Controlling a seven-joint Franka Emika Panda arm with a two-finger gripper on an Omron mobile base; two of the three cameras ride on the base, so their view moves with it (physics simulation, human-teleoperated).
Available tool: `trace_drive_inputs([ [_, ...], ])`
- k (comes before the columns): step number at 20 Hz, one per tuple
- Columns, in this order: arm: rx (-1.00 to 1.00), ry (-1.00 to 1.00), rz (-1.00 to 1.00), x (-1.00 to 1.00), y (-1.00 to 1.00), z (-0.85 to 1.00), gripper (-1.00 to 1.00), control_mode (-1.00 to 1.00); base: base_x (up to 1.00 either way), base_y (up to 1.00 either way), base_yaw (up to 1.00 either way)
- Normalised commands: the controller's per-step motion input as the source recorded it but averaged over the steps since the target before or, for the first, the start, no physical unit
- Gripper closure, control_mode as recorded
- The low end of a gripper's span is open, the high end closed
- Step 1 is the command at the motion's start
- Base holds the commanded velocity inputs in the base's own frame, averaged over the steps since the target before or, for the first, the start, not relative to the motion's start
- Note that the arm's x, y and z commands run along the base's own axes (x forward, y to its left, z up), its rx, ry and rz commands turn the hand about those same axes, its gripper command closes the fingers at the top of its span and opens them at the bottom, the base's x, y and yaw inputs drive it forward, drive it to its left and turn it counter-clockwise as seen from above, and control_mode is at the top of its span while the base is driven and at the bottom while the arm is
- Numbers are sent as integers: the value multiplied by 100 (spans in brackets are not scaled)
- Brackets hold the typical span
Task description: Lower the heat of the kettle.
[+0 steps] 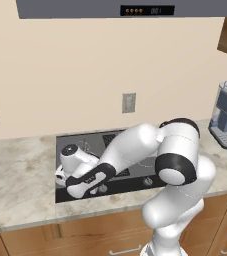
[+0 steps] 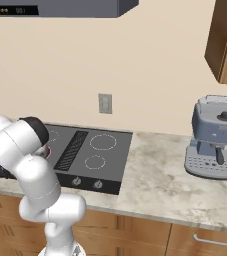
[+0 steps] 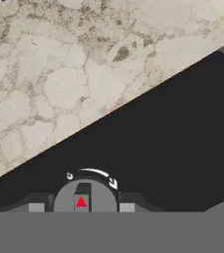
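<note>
The black cooktop [image 1: 115,186] is set into the marble counter, and my arm reaches down over its left half. My gripper [image 1: 61,175] hangs at the cooktop's front left edge. In the hand view the gripper [image 3: 81,208] stands open, one fingertip [image 3: 36,208] on each side of a grey knob [image 3: 85,196]. The knob bears a red triangle, and a white curved arrow arcs over it. A thin ring of a burner peeks out behind my wrist; no kettle is in view. A red glow [image 2: 48,150] shows at the arm's edge.
Three more knobs [image 1: 103,188] [image 1: 147,181] sit along the cooktop's front. A grey-blue coffee machine [image 2: 214,145] stands on the counter to the right. A range hood [image 1: 135,9] hangs overhead, a wall outlet [image 1: 129,102] sits behind the stove, and a wooden cabinet [image 2: 226,40] hangs at upper right.
</note>
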Motion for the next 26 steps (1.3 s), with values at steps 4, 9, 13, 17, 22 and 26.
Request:
trace_drive_inputs([
  [4, 9, -3, -7, -25, -4, -6, 100, -100, 0, 0, 0],
  [9, 10, 0, -15, -19, -8, -4, 100, -100, 0, 0, 0],
  [13, 9, 0, -29, -19, -12, -4, 100, -100, 0, 0, 0],
  [17, 9, 0, -36, -19, -8, -9, 100, -100, 0, 0, 0],
  [22, 8, 3, -41, -13, -1, -7, 100, -100, 0, 0, 0],
  [26, 6, 4, -38, -13, 0, -7, 100, -100, 0, 0, 0],
])
